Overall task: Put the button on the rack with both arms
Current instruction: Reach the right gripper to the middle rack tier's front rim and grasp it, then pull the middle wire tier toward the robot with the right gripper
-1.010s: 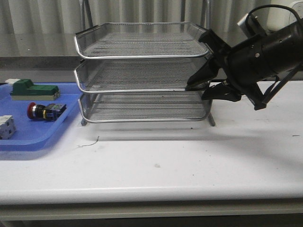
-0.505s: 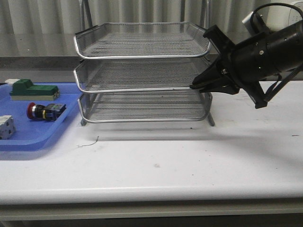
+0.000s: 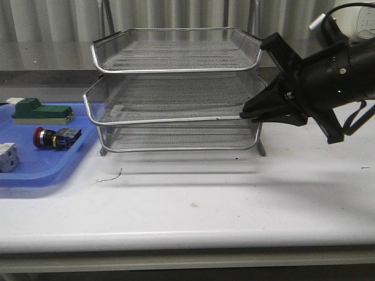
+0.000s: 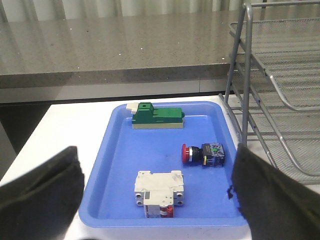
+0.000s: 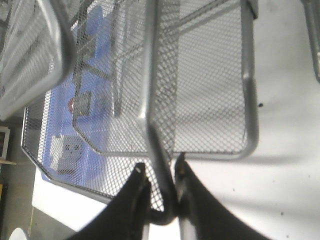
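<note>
Now the rack's point(image 3: 176, 88) middle tier juts out forward past the other two, where before it sat flush, the right gripper point(image 3: 246, 114) pinching its front rim. Unmoved, the button point(image 3: 55, 137) lies in the blue tray point(image 3: 35, 170); the left gripper point(image 4: 155, 200) gapes wide, well back from it.

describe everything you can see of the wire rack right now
The rack is a three-tier stack of silver wire-mesh trays with shiny metal rims and upright posts at the back. It stands on the white table, just right of the blue tray. All three tiers look empty. The middle tier sticks out toward the front past the other two. The right gripper is shut on that tier's front rim near its right corner; the right wrist view shows the rim clamped between the fingers.
</note>
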